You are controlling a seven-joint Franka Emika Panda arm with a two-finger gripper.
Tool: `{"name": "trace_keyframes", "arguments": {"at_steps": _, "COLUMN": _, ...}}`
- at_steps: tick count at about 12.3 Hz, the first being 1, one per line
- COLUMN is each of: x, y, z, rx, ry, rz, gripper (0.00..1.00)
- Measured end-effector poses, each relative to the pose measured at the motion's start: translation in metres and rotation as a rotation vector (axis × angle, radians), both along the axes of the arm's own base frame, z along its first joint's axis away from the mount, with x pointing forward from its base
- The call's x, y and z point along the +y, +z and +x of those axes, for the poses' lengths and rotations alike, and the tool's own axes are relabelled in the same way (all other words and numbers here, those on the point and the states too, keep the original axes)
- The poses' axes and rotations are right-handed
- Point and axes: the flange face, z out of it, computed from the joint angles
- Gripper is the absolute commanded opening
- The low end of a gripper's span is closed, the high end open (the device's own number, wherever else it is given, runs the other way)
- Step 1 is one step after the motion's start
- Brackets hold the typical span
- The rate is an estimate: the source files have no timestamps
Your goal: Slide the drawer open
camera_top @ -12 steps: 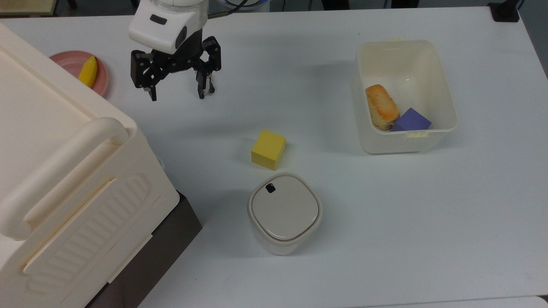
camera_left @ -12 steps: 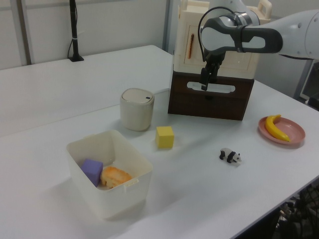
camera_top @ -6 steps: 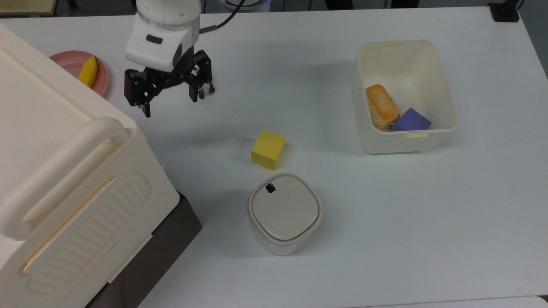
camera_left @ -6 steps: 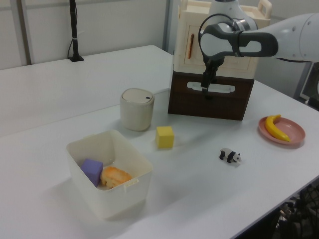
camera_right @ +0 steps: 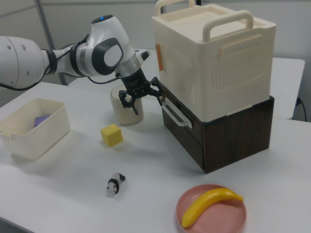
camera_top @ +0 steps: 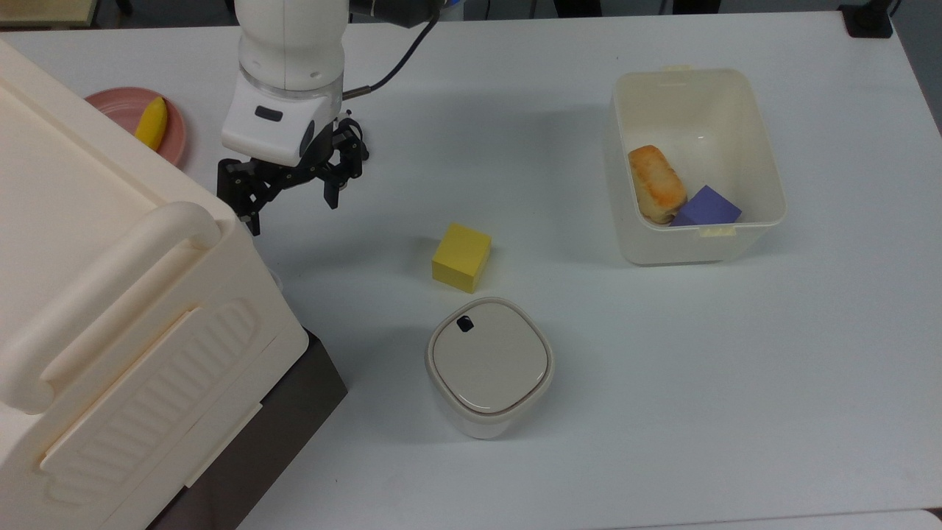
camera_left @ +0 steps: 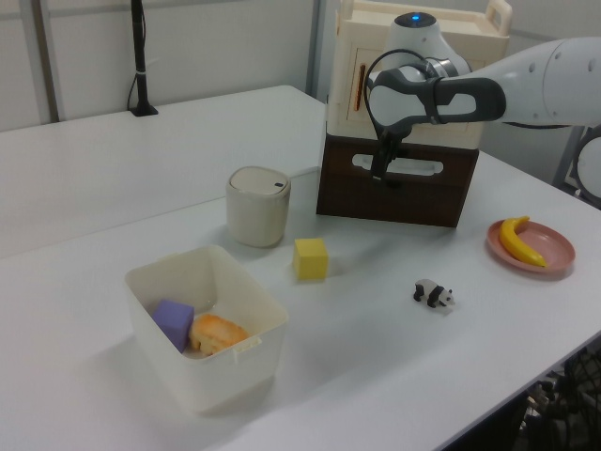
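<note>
Drawer (camera_right: 181,127): dark-brown wood, white loop handle (camera_right: 172,115) on its front, set closed beneath the cream cabinet (camera_right: 214,58) at the bench (camera_top: 662,368) edge. Claw (camera_right: 143,99): fingers spread, pointing down, just before the handle, arm (camera_right: 58,58) reaching in level.

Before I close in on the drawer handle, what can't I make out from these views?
- Left view: the gripper covers part of the white handle, so contact is unclear.
- Top view: the cream cabinet hides the front of the drawer.
- All views: the drawer's inside, behind its front.
</note>
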Motion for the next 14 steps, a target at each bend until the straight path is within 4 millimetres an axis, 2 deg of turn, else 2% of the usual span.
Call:
{"name": "trace_keyframes", "arguments": {"at_steps": 3, "x": -0.01, "y": -0.001, "z": 0.002, "rx": -0.017, "ry": -0.004, "rz": -0.003, "gripper": 1.0}}
{"name": "trace_keyframes", "arguments": {"at_steps": 11, "x": -0.021, "y": -0.02, "z": 0.01, "rx": -0.026, "ry": 0.027, "rz": -0.014, "gripper": 1.0}}
{"name": "trace_keyframes", "arguments": {"at_steps": 14, "x": -0.024, "y": -0.021, "z": 0.012, "rx": -0.041, "ry": 0.031, "rz": -0.016, "gripper": 1.0}}
